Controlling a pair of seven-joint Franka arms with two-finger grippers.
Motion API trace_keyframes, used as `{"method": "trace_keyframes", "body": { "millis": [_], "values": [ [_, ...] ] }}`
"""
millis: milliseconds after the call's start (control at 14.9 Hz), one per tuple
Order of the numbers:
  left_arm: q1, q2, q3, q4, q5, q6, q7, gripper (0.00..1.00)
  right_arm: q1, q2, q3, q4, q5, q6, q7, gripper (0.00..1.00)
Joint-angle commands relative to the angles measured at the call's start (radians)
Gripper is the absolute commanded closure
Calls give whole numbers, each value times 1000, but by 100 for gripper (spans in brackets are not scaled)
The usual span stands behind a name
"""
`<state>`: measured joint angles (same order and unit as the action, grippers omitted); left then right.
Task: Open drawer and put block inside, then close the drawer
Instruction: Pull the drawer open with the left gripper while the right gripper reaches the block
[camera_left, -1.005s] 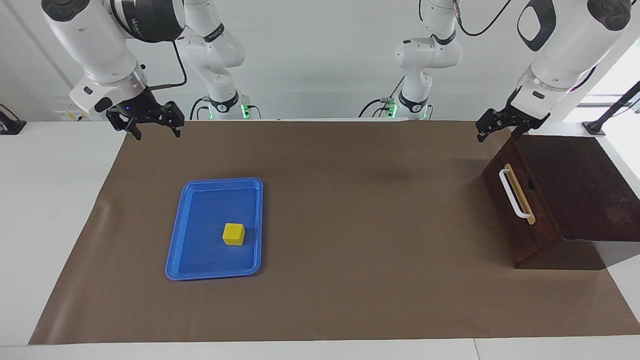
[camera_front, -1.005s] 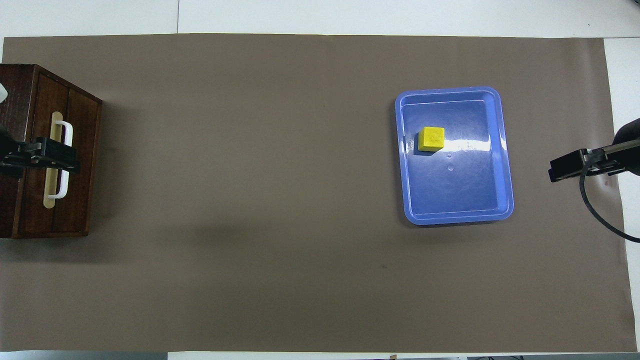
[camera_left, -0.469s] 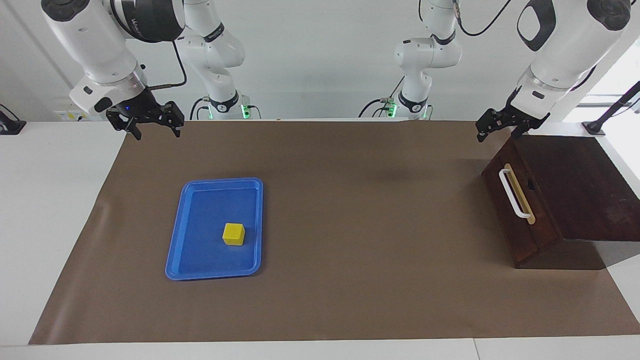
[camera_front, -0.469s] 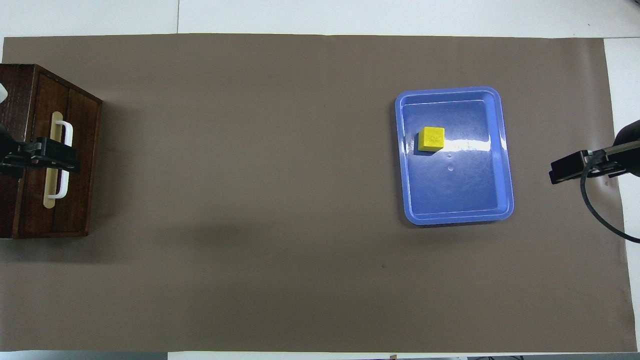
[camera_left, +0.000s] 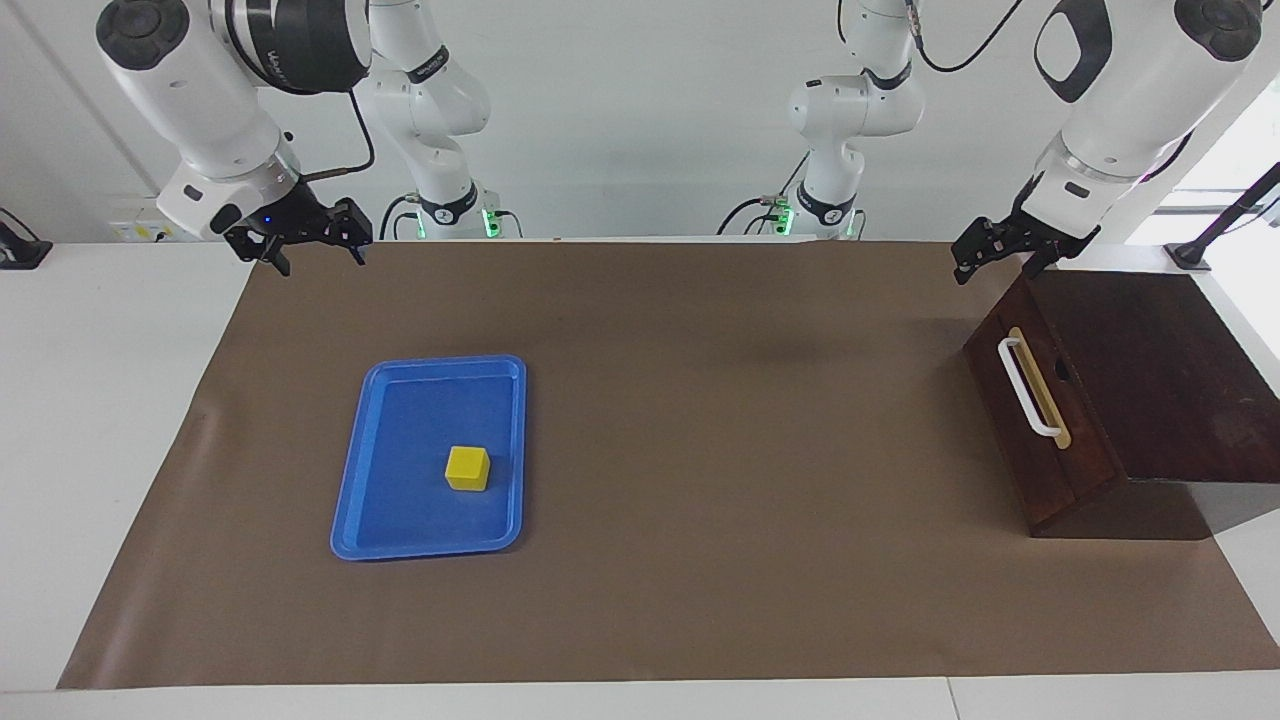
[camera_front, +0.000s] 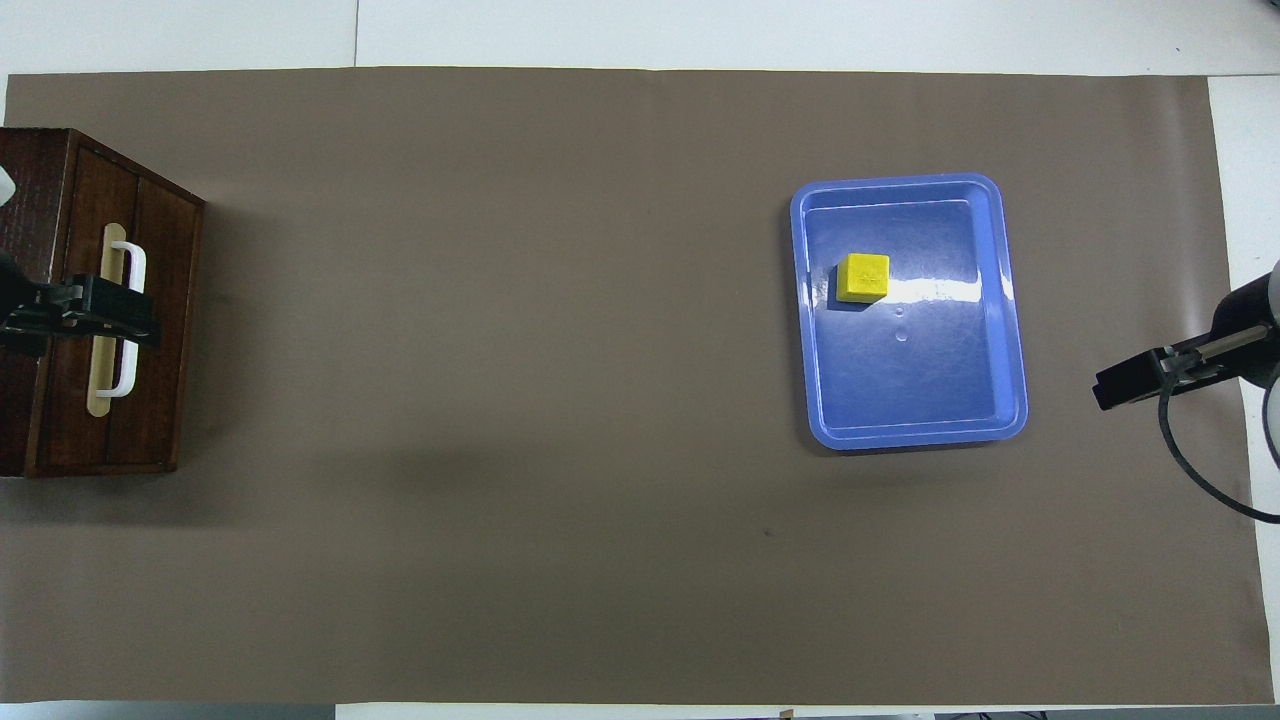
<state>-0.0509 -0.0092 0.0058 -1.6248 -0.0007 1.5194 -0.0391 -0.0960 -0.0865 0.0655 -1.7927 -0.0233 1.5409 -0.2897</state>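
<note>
The dark wooden drawer (camera_left: 1040, 440) is shut at the left arm's end of the table, its white bar handle (camera_left: 1028, 388) facing the table's middle. It also shows in the overhead view (camera_front: 160, 330). The small yellow block (camera_left: 467, 468) lies in a blue tray (camera_left: 400, 525) toward the right arm's end, and shows in the overhead view (camera_front: 863, 277). My left gripper (camera_left: 995, 270) hangs open and empty in the air over the drawer box; from above (camera_front: 110, 318) it covers the middle of the handle. My right gripper (camera_left: 320, 260) is open and empty, raised over the mat's edge beside the tray (camera_front: 930, 390).
A brown mat (camera_left: 700, 400) covers most of the white table. The dark wooden box (camera_left: 1160, 370) holding the drawer stands at the mat's end. The bases of my two white arms stand at the robots' edge of the table.
My right gripper has sunk slightly and drawn back a little toward the robots. The left gripper, the block, the tray and the drawer have not moved.
</note>
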Motion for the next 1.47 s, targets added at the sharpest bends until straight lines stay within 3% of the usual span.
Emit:
{"method": "trace_keyframes", "body": {
  "millis": [0, 268, 536, 670, 804, 1005, 1206, 1407],
  "values": [
    [8, -14, -3, -17, -5, 18, 5, 0, -16, -100, 10, -186, 6, 151, -170, 0],
    [8, -14, -3, -17, -5, 5, 5, 0, -13, -124, 10, -301, 68, 293, -392, 0],
    [22, -14, 2, -26, 2, 45, 11, 0, -16, -15, 10, -316, 187, 430, -809, 0],
    [2, -27, -1, -125, 88, 247, 2, 0, -5, 37, 10, -313, 220, 507, -996, 0],
    [-42, -28, -7, -226, 274, 376, 2, 0, 1, 88, 11, -307, 241, 562, -1103, 0],
    [-30, 38, -3, -256, 326, 470, -16, 0, 10, 161, 16, -283, 289, 660, -1270, 0],
    [-29, 126, -3, -273, 492, 568, -104, 0, 53, 197, 23, -275, 374, 717, -1342, 0],
    [29, 137, -3, -369, 510, 724, -119, 0, 53, 310, 23, -187, 448, 722, -1446, 0]
  ]
}}
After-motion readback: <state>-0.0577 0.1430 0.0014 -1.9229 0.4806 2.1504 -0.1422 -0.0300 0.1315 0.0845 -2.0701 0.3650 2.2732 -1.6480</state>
